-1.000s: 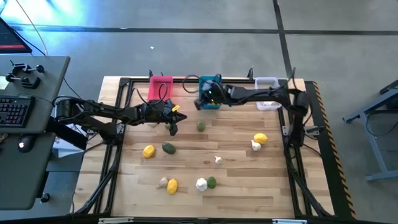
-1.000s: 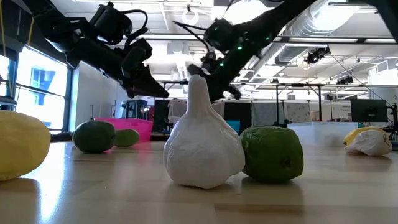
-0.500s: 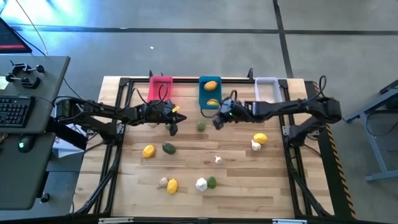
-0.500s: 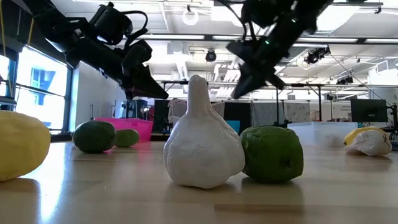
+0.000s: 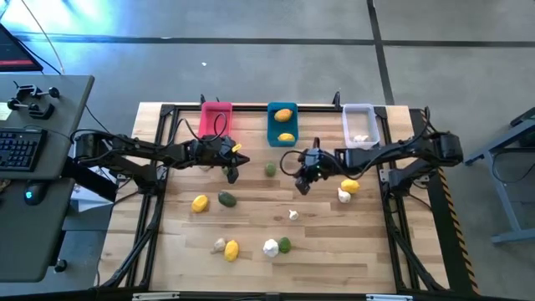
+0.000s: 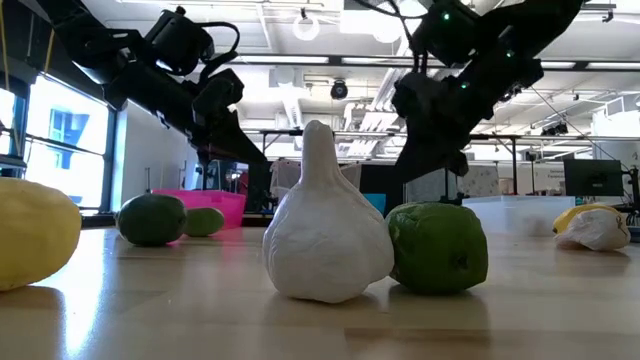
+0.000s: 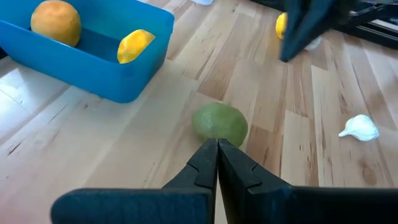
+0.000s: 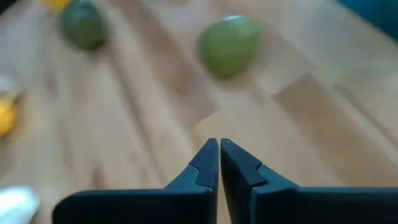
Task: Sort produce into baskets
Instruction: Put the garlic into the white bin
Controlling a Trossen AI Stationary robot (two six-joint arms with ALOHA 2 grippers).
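My left gripper [image 5: 232, 174] is shut and empty, above the table just left of a light green fruit [image 5: 271, 169], which lies ahead of its fingertips in the left wrist view [image 7: 219, 123]. My right gripper [image 5: 303, 186] is shut and empty, above the table right of that fruit [image 8: 229, 45]. The blue basket [image 5: 272, 125] holds an orange fruit [image 5: 284, 114] and a lemon [image 5: 286, 137]. The white basket [image 5: 359, 113] holds a garlic [image 5: 360, 140]. The pink basket [image 5: 216, 117] stands at the far left.
Loose on the table: a lemon [image 5: 199, 202] and dark green fruit [image 5: 226, 199] at left, a small garlic [image 5: 293, 215] mid-table, a lemon [image 5: 350, 186] with garlic [image 5: 343, 196] at right, and garlics, a lemon and a green fruit [image 5: 285, 244] near the front edge.
My right gripper has drawn back from over the blue basket toward the table's near edge and a little to the right, coming lower over the table. The orange fruit now shows in the blue basket.
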